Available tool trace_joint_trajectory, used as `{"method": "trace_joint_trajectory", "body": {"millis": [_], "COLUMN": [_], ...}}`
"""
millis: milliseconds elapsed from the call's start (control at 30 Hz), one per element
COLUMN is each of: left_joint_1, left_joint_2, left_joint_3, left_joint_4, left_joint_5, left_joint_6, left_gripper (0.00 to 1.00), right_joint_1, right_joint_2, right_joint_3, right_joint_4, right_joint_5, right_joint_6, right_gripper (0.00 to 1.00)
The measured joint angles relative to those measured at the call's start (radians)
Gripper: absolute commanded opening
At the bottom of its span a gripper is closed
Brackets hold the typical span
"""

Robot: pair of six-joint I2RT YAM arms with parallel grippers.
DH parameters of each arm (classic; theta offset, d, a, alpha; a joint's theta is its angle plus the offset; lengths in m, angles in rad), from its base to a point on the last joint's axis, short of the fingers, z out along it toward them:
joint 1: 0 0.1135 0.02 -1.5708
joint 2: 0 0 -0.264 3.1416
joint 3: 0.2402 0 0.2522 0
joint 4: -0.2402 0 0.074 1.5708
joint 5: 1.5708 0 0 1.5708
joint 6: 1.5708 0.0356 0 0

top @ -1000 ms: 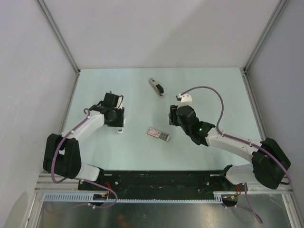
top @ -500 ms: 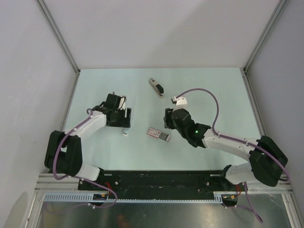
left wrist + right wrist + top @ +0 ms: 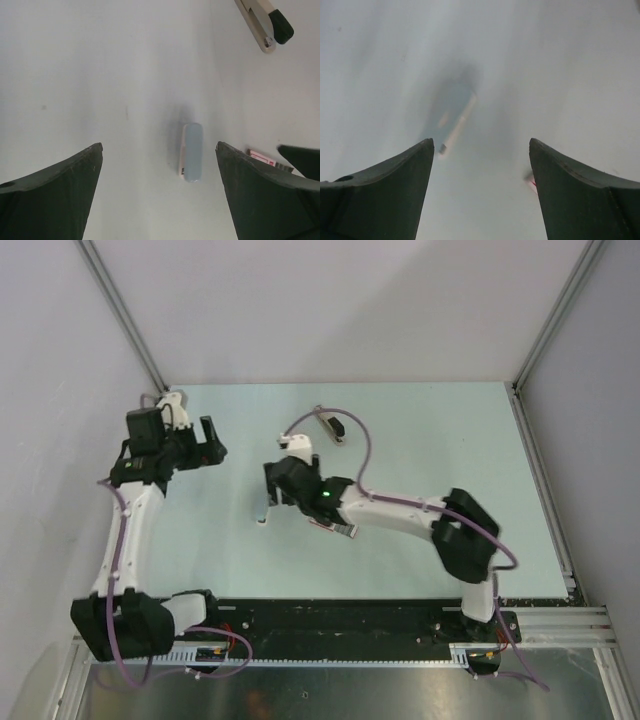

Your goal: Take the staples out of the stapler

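Right fingers (image 3: 380, 195) now above grey piece (image 3: 455, 122)

A pale mint-green table (image 3: 440, 440) sits between white wall panels (image 3: 330, 300) framed by aluminium posts (image 3: 125, 315). Near its middle lies a flat pink-and-white box (image 3: 345, 531) with dark stripes, partly covered. A small pale blue-grey oblong piece (image 3: 191, 158) with rounded ends lies flat to the box's left, apart from it. A black rail (image 3: 350, 618) runs along the near edge.
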State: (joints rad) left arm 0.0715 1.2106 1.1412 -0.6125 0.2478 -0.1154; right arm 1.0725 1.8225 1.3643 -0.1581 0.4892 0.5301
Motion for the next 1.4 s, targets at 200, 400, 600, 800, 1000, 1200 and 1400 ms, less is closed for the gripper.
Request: {"method": "trace_joint_trajectory", "body": {"millis": [200, 400, 600, 800, 1000, 1200, 1400], "left_joint_1": [0.116, 0.164, 0.174, 0.188, 0.197, 0.198, 0.198], "left_joint_2": [-0.1, -0.102, -0.097, -0.097, -0.097, -0.098, -0.098], "left_joint_3": [0.002, -0.045, -0.093, -0.104, -0.122, -0.13, -0.13], "left_joint_4": [-0.077, -0.12, -0.154, -0.156, -0.158, -0.159, -0.159], "left_joint_5": [0.039, 0.053, 0.063, 0.071, 0.071, 0.071, 0.072], "left_joint_6": [0.101, 0.151, 0.169, 0.173, 0.188, 0.203, 0.209], "left_gripper": [0.99, 1.0, 0.99, 1.0, 0.99, 1.0, 0.98], "right_joint_1": [0.051, 0.085, 0.089, 0.089, 0.09, 0.09, 0.082], "right_joint_2": [0.405, 0.518, 0.527, 0.568, 0.613, 0.626, 0.626], "right_joint_3": [0.568, 0.673, 0.693, 0.767, 0.813, 0.813, 0.813], "right_joint_4": [-0.29, -0.467, -0.519, -0.533, -0.54, -0.566, -0.569], "right_joint_5": [0.048, 0.053, 0.052, 0.049, 0.04, 0.04, 0.027], "right_joint_6": [0.079, 0.143, 0.18, 0.204, 0.204, 0.207, 0.208], "right_gripper": [0.79, 0.75, 0.73, 0.69, 0.65, 0.48, 0.3]}}
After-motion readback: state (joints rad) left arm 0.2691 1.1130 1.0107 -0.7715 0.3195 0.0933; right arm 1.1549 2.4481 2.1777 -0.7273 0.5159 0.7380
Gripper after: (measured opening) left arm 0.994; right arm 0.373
